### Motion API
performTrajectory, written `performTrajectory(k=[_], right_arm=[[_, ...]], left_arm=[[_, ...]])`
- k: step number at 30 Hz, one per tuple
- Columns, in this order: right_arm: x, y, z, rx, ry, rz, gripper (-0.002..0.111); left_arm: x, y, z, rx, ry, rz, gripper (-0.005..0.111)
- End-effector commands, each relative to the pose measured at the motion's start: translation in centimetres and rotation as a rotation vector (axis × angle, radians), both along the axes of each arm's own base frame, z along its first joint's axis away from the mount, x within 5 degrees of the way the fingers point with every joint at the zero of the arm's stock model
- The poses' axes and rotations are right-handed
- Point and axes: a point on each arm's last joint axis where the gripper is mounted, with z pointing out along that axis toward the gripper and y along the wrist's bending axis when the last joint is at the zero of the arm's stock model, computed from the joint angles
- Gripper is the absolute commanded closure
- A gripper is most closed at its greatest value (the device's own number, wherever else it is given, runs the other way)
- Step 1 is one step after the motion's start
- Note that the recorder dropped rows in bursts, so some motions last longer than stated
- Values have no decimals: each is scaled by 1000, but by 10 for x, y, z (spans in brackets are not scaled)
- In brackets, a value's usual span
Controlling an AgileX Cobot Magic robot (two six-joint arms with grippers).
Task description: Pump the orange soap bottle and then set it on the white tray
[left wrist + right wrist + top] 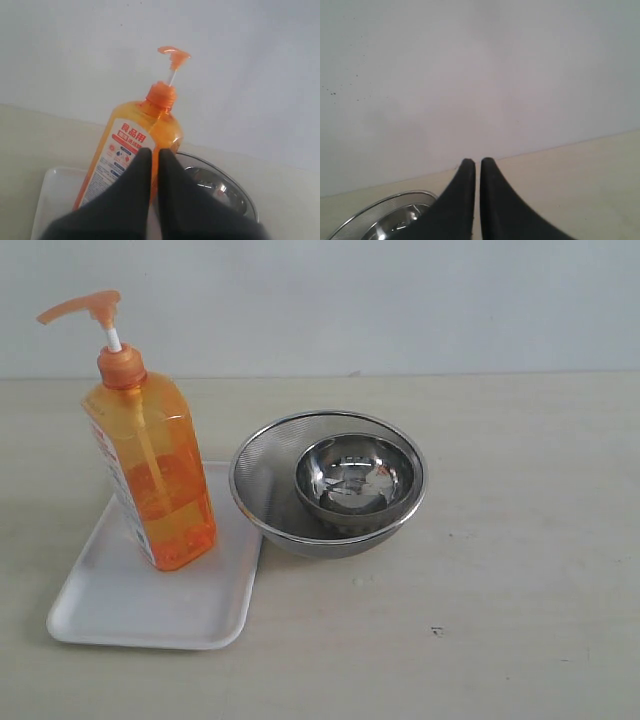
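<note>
- Orange bottle (155, 480) stands upright on the white tray (120, 610), toward the tray's back edge, pump head (85, 308) raised.
- Steel strainer (265, 502), a smaller bowl (355, 480) nested inside, sits on the counter (480, 620) just beside the tray.
- Left gripper (154, 150), tips pressed together and empty, faces the bottle from off the tray without touching it.
- Right gripper (474, 161), also closed on nothing, hangs well away from the tray, past the strainer.
- Placing looks finished; whether the pump was pressed cannot be told.
- If pumping remains, the next move calls for a closed gripper set squarely on the pump head, pressing straight down so the bottle does not tip off the tray.
</note>
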Motion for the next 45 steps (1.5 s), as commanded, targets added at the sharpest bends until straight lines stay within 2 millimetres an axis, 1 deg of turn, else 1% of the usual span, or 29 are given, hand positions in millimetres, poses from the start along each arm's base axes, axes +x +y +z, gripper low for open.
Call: performTrajectory(k=[1, 6, 23, 27, 31, 36, 38, 41, 45], right_arm=[[2, -3, -12, -4, 17, -41, 108], [2, 1, -17, -16, 73, -10, 108], [2, 1, -17, -16, 73, -10, 108], [2, 1, -17, -16, 73, -10, 108], [2, 1, -17, -16, 73, -10, 108], [2, 1, -17, -16, 73, -10, 108], [2, 1, -17, -16, 73, -10, 108], [2, 1, -17, -16, 73, -10, 108], [2, 1, -17, -16, 73, -10, 108]], left_arm=[[0, -1, -1, -1, 4, -9, 102], [-1, -1, -1, -5, 6, -12, 102], [-1, -2, -2, -65, 32, -31, 102], [-2, -6, -1, -47, 31, -70, 102], [-4, -9, 7, 59, -35, -104, 102], [-5, -11, 8, 64, -32, -135, 102], [-4, -8, 14, 49, -59, -91, 102], [-4, -3, 28, -17, -95, -43, 102], [-5, 8, 53, -79, -190, 60, 102]])
